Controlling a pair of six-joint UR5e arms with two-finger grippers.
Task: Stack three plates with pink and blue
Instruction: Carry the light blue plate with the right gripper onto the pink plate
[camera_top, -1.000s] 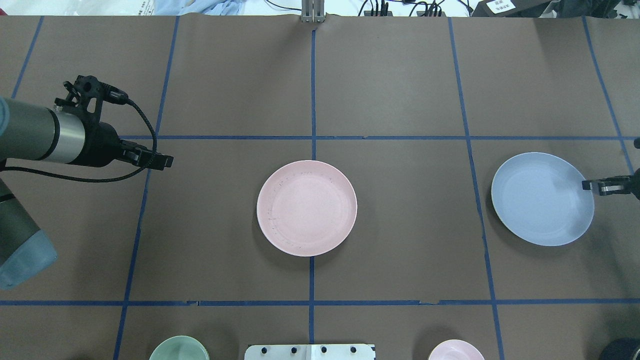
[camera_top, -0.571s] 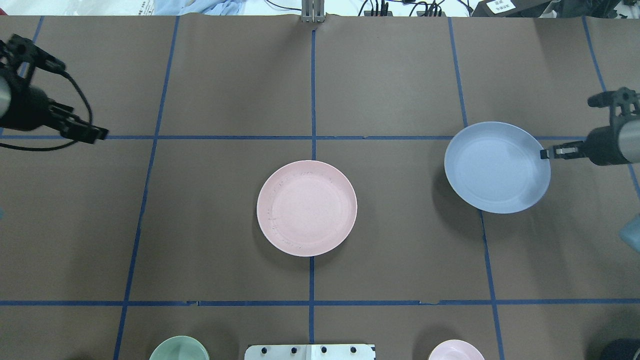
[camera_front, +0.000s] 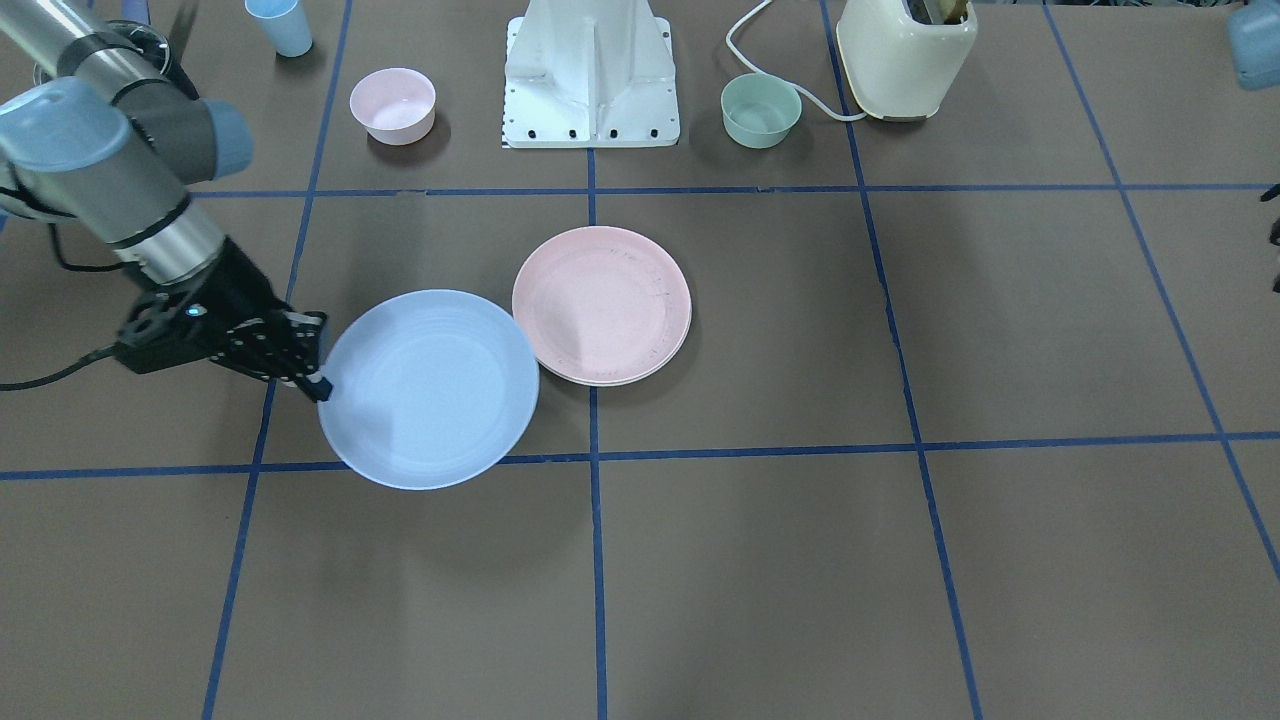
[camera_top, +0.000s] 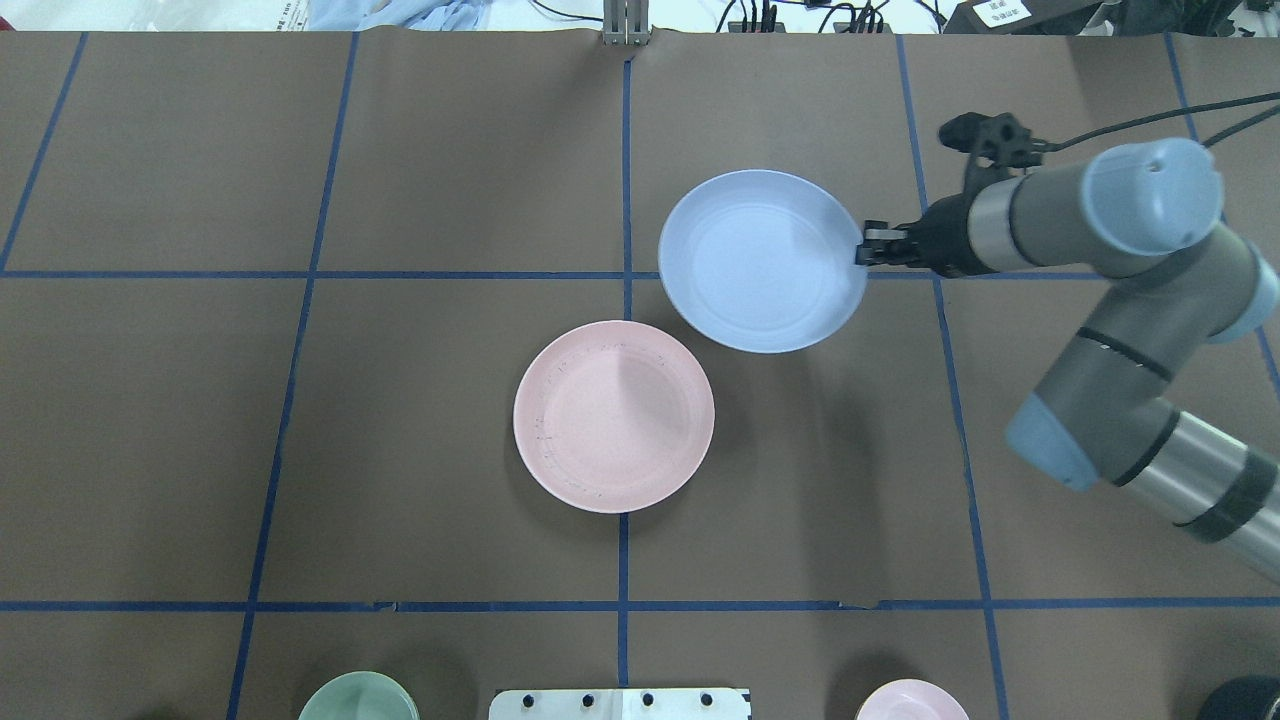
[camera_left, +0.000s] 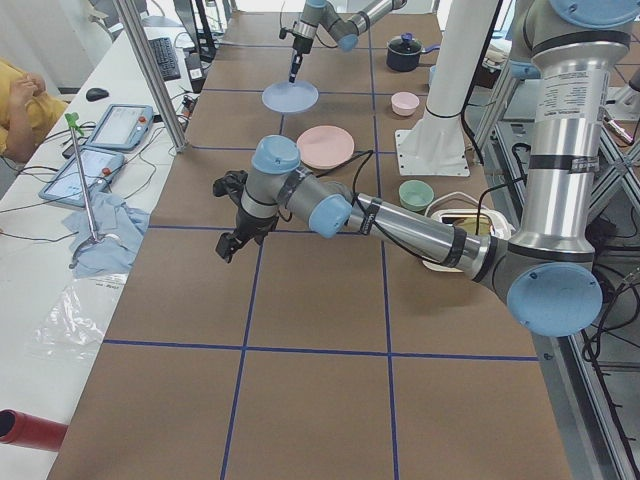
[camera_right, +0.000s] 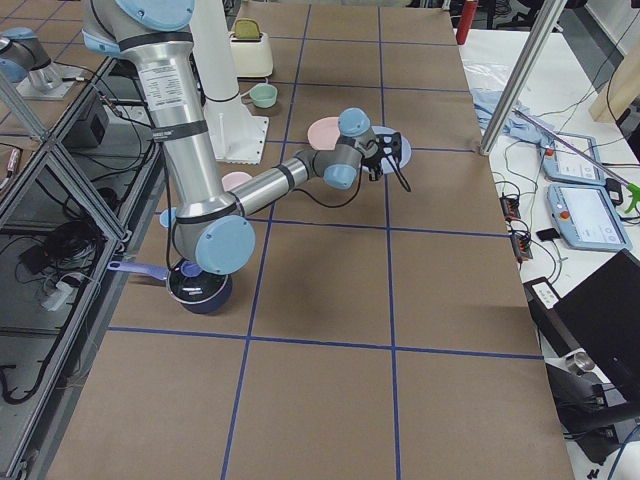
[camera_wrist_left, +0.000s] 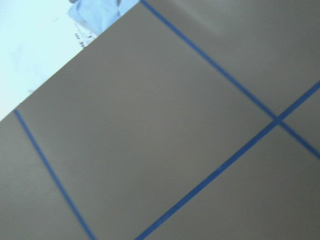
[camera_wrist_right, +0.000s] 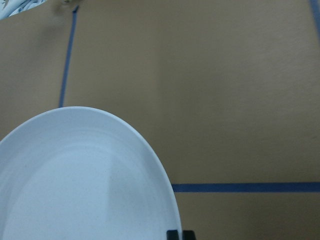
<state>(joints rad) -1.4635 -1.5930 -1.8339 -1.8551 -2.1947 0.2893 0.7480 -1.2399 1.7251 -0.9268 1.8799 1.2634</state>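
Observation:
The pale pink plate lies flat at the table's centre. In the front-facing view only its own rim shows under its near edge, so it rests on the table. My right gripper is shut on the right rim of the light blue plate and holds it above the table, just behind and right of the pink plate. The right wrist view shows the blue plate with the fingertips at its rim. My left gripper shows only in the exterior left view, away from the plates; it is open.
Near the robot base stand a small pink bowl, a mint-green bowl, a light blue cup and a cream toaster. A dark pot sits at the right end.
My right arm has carried the blue plate from the table's right side leftward and toward the far side, close to the pink plate. My left arm has withdrawn out of the overhead view.

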